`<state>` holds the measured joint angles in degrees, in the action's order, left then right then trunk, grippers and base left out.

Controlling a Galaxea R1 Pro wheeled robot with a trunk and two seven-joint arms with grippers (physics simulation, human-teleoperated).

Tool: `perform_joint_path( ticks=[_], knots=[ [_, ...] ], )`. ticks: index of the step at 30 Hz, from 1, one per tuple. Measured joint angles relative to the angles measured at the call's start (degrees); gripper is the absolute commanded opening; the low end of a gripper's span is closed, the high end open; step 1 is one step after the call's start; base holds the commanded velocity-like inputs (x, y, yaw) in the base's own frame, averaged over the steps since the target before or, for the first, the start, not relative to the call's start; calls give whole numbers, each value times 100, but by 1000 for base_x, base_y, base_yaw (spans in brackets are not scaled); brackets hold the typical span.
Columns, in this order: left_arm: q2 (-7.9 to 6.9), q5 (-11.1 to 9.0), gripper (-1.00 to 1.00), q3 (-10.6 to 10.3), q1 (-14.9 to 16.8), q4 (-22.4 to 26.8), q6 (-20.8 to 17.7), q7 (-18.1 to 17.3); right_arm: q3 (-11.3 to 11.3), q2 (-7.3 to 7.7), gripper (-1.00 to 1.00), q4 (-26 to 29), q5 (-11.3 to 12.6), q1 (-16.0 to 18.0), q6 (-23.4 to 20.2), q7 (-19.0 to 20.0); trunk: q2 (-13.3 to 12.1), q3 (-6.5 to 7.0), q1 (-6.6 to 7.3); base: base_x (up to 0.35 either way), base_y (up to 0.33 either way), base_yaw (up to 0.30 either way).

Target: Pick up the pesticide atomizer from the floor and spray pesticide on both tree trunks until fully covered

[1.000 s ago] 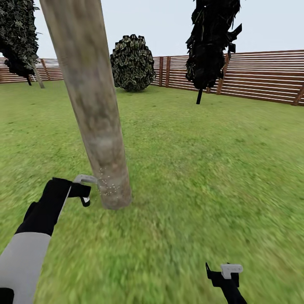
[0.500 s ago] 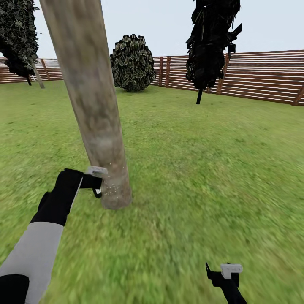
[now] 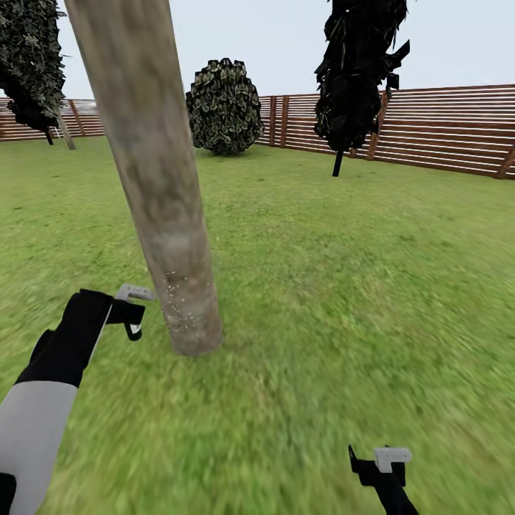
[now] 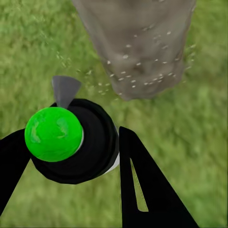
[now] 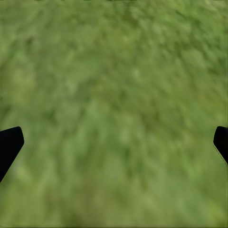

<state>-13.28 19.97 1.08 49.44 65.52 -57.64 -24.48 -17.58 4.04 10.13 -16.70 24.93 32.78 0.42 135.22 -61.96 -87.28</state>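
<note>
The left gripper point(image 3: 132, 315) is holding the pesticide atomizer point(image 4: 71, 142). In the left wrist view its two black fingers point(image 4: 142, 190) are squeezing the sides of the atomizer, which is black with a bright green round top point(image 4: 53, 134) and a small grey nozzle point(image 4: 65, 90). The nozzle is pointing at the tree trunk point(image 3: 154, 186). The trunk is thick and beige and is standing on the grass floor point(image 3: 343, 286), just beside the left gripper. Little white dots point(image 4: 142, 71) are sitting on the low part of the trunk and floating near it.

The right gripper point(image 3: 383, 465) is hanging low over the grass, well apart from the trunk. In the right wrist view its fingers point(image 5: 9, 145) are standing wide apart with nothing between them.

Far back, a round bush point(image 3: 224, 107) and a dark tree point(image 3: 357, 71) are standing by the brown fence point(image 3: 443, 129) of the garden.
</note>
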Motion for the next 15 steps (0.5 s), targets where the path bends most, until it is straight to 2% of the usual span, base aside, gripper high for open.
perform_joint_path(
  ticks=[5,10,15],
  knots=[
    [1,0,-100,22,-214,-6,22,34,0,-6,100,5,0,2,0,0,0,0,0,217,-164,0],
    [6,-24,-100,31,-587,-41,51,578,0,-3,100,7,0,3,0,-7,0,0,0,212,-191,0],
    [51,-57,-100,32,-654,-40,49,637,0,0,100,7,0,1,0,-7,0,0,0,47,-263,0]
  ],
)
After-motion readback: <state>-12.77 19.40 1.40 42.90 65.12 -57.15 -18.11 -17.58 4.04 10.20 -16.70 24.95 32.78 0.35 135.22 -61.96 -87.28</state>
